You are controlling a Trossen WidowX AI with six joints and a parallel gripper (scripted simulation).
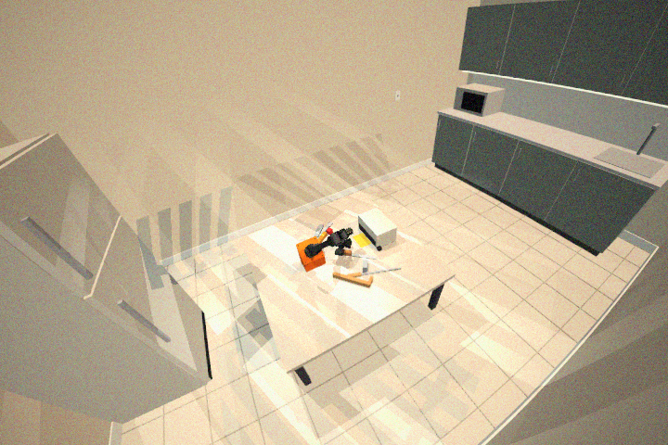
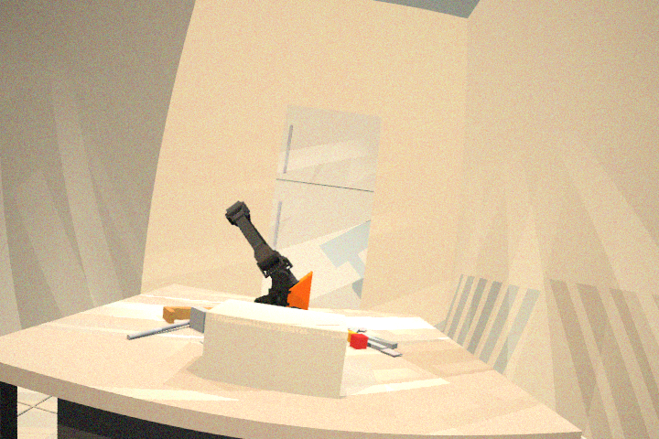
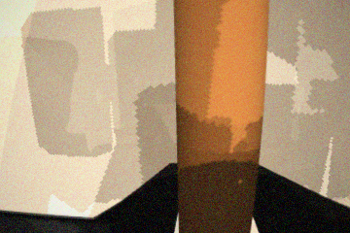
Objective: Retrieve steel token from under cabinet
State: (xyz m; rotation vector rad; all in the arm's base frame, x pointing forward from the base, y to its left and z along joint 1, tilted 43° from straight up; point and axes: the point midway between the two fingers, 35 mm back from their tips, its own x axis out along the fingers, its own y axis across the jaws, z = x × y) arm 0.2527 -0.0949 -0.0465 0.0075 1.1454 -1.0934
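The pale cabinet (image 1: 380, 229) (image 2: 274, 354) stands on the table, its dark lower front facing the arm. The marked area (image 1: 362, 240) is a yellow patch in front of it. The steel token cannot be made out in any view. My gripper (image 1: 343, 252) (image 3: 212, 172) is shut on the orange-brown handle (image 3: 236, 73) of a tool, which runs between both fingers in the wrist view. A thin grey rod (image 1: 364, 257) reaches from the handle past the near side of the yellow patch. The exterior view does not show the gripper; the cabinet hides that part.
An orange wooden bar (image 1: 352, 279) (image 2: 178, 313), a grey block (image 1: 365, 265) (image 2: 198, 319) and a long grey rod (image 1: 387, 271) (image 2: 156, 330) lie to one side. A red block (image 1: 328, 231) (image 2: 358, 341) and grey strips (image 2: 384, 346) lie on the other. An orange block (image 1: 309, 257) stands at the arm's base.
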